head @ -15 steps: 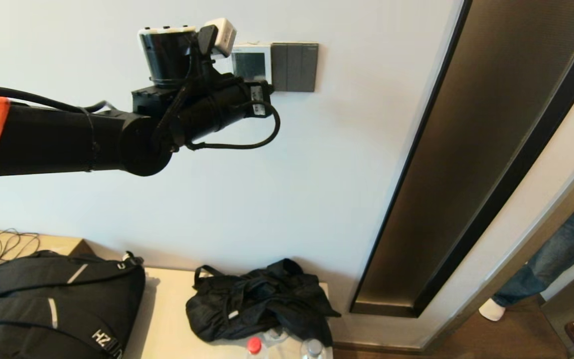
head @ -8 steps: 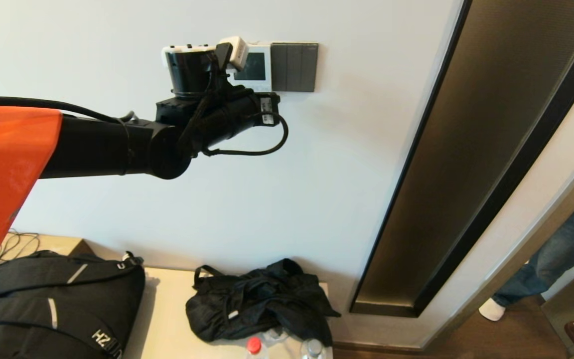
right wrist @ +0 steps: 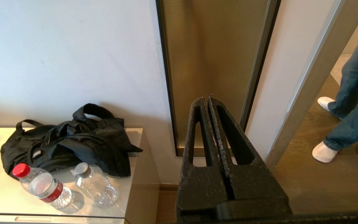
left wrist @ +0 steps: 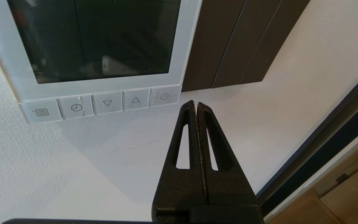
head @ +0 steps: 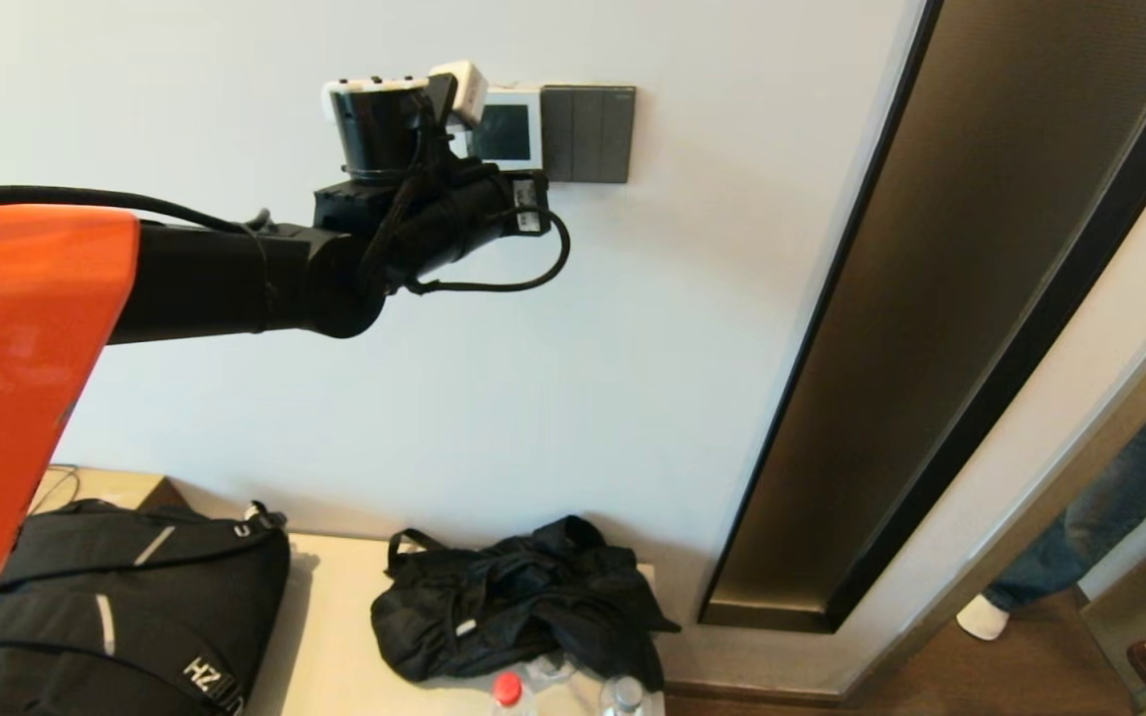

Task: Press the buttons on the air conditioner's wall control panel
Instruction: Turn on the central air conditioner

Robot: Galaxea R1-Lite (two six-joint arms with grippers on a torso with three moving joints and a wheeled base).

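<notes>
The white wall control panel with a dark screen hangs on the wall; it fills the upper left of the left wrist view. Its row of pale grey buttons runs below the screen, with the power button at the end nearest the switches. My left gripper is shut and empty, its tips just below and beside the power button, close to the wall. In the head view the left arm's wrist covers the panel's lower left part and hides the fingers. My right gripper is shut, parked low, out of the head view.
A dark grey three-switch plate adjoins the panel. A tall dark-framed golden wall inset lies to the right. Below, a cabinet top holds a backpack, a black bag and two bottles. A person's legs stand at the doorway.
My left arm has reached forward and right toward the panel over the last second, then lifted slightly. The wrist now covers more of the panel's left side.
</notes>
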